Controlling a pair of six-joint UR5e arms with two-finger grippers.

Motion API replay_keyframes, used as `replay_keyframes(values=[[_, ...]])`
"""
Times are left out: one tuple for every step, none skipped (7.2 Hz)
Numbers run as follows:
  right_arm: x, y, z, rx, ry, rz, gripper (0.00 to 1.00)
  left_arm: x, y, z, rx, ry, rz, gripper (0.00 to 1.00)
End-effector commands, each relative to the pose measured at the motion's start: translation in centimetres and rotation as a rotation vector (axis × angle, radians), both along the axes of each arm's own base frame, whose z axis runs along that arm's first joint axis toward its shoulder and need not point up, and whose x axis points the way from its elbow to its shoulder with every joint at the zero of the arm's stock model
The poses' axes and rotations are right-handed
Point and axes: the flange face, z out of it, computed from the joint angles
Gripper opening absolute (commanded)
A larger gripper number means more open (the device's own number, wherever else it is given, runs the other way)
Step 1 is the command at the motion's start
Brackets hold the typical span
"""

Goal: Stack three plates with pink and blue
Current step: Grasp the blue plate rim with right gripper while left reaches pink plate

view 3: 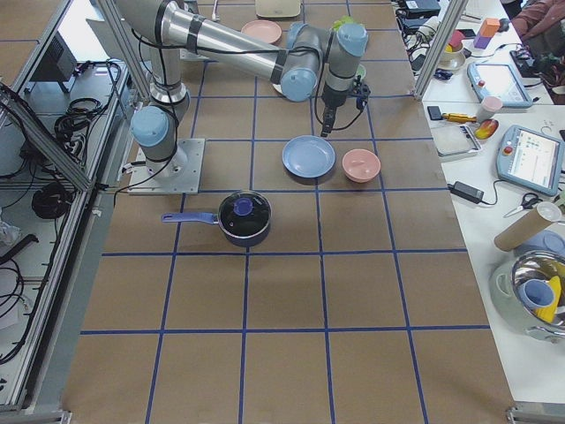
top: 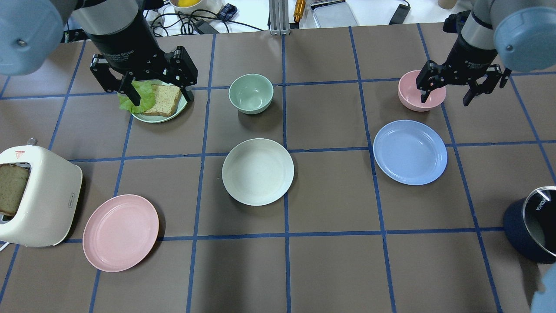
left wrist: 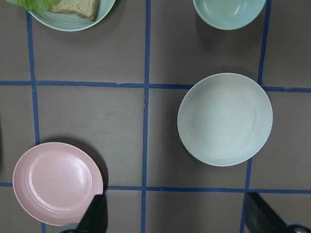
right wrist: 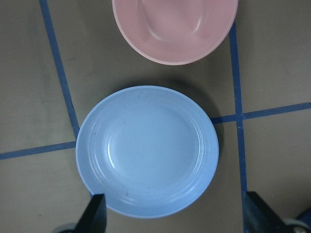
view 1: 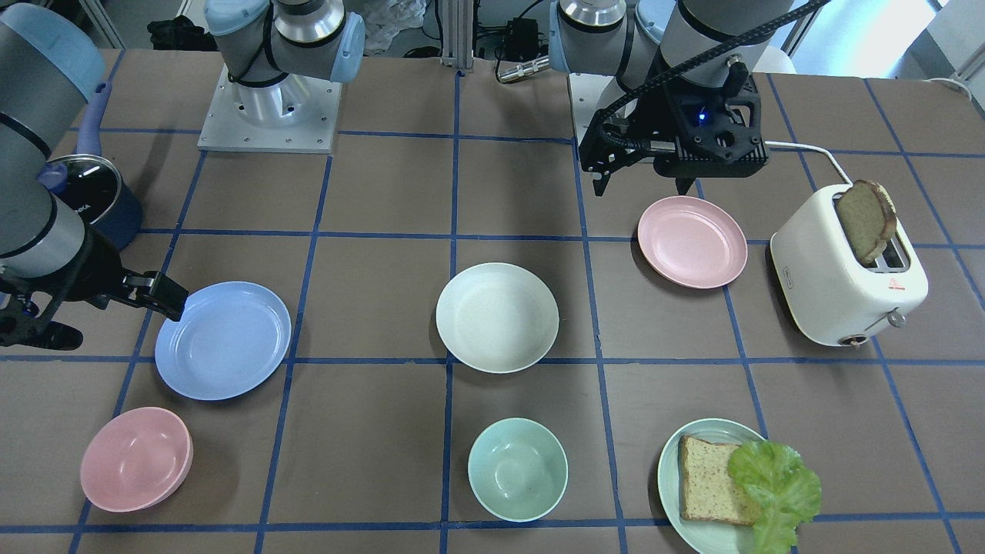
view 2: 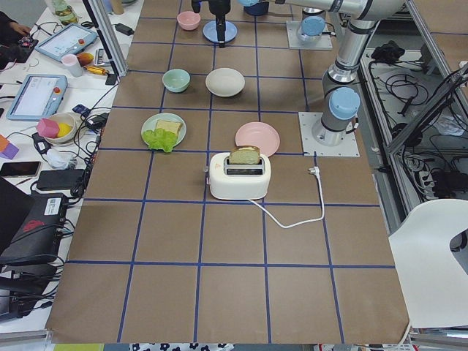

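Three plates lie apart on the table. The cream-white plate (top: 258, 171) is in the middle, the pale pink plate (top: 120, 232) near the toaster, and the light blue plate (top: 410, 152) on the right. My left gripper (top: 158, 93) is open and empty, high above the space between the pink and cream-white plates. In the left wrist view the pink plate (left wrist: 57, 183) and the cream-white plate (left wrist: 224, 119) lie below. My right gripper (top: 446, 98) is open and empty, above the blue plate (right wrist: 146, 150).
A pink bowl (top: 415, 98) and a mint bowl (top: 251, 93) stand at the far side. A mint plate (top: 160, 118) holds bread and lettuce. A white toaster (top: 41, 195) with a slice stands at the left. A dark pot (top: 532, 226) is at the right edge.
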Motion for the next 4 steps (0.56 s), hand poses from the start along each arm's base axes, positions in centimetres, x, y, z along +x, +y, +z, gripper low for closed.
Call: replay_keyframes(values=[[-1.2, 1.7, -5.6, -0.05, 0.028, 0.028, 1.0, 0.0, 0.2, 0.2, -0.004, 0.001, -0.001, 1.0], [-2.1, 3.0, -8.1, -0.067, 0.029, 0.028, 1.0, 0.0, 0.6, 0.2, 0.002, 0.001, -0.01, 1.0], [-3.3, 4.0, -9.6, -0.08, 0.034, 0.011, 1.0, 0.0, 0.5, 0.4, -0.002, 0.002, -0.01, 1.0], [-4.2, 4.4, -10.4, -0.094, 0.033, 0.033, 1.0, 0.1, 0.6, 0.4, 0.007, 0.0, -0.008, 1.0]])
